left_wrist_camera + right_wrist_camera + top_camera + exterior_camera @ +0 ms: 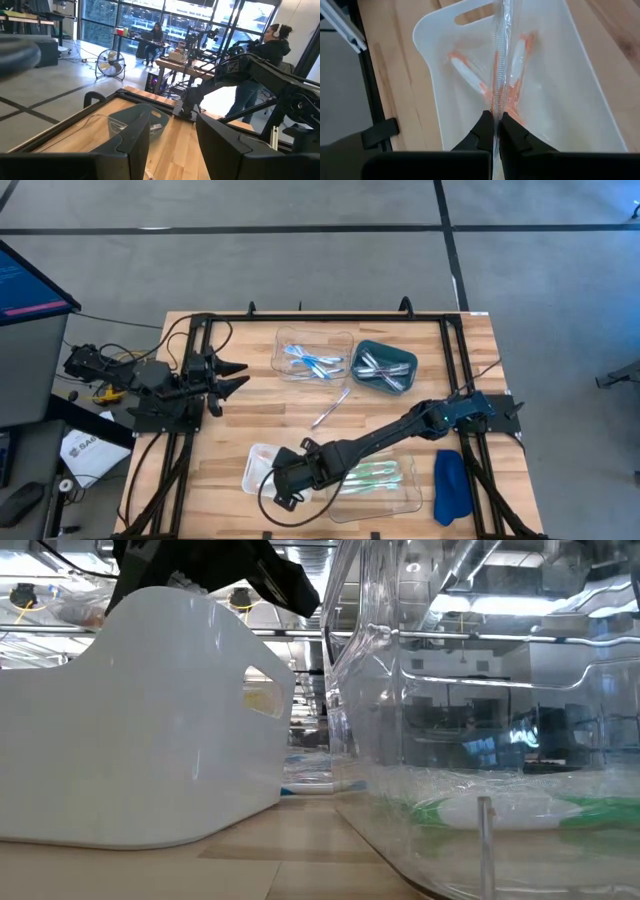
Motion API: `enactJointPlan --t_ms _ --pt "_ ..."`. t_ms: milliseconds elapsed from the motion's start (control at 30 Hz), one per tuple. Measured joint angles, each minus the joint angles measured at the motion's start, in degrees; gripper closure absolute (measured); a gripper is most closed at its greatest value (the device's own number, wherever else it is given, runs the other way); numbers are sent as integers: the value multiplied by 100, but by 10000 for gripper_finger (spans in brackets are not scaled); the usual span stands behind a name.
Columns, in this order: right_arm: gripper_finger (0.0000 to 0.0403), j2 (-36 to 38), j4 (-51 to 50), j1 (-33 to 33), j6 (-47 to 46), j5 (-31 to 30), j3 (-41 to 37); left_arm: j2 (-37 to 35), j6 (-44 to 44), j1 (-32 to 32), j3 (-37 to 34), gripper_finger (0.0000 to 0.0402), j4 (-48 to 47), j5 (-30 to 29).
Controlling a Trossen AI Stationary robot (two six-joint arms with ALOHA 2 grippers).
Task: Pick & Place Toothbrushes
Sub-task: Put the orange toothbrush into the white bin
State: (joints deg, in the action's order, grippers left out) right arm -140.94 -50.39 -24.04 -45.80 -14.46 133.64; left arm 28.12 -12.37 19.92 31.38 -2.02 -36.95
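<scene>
My right gripper [495,116] hangs over the white tray [256,465] near the table's near edge and is shut on one orange-pink toothbrush [498,65] in a clear wrapper. Several more orange-pink toothbrushes [517,62] lie flat on that tray's floor. Light blue ones [312,360] lie in a clear tray, white/grey ones [382,367] in a dark teal tray, and green ones [378,475] in a second clear tray. One loose toothbrush [330,409] lies flat on the wood mid-table. My left gripper [238,375] waits open at the table's left. My right gripper pinches the wrapped orange-pink toothbrush between its two fingers at one end [495,107]. The fingers come from above, across the stick. The toothbrush lies crosswise in the fingertips above the white tray; whether its far end touches the tray I cannot tell.
A blue cloth [452,485] lies at the near right corner. The white tray [150,730] and the clear tray [480,690] stand side by side right before the low camera. Black frame rails [200,320] edge the table. A person [267,55] stands beyond the table.
</scene>
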Motion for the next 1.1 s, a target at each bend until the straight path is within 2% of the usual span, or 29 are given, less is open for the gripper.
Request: enactJointPlan --t_ms 367,833,1100 --pt "403 -73 -1 39 274 134 7 12 -8 0 0 248 39 2" --pt "400 -503 -122 137 294 889 -2 13 -6 0 2 248 42 9" --pt "392 -580 -212 188 293 865 11 13 -4 0 2 248 42 11"
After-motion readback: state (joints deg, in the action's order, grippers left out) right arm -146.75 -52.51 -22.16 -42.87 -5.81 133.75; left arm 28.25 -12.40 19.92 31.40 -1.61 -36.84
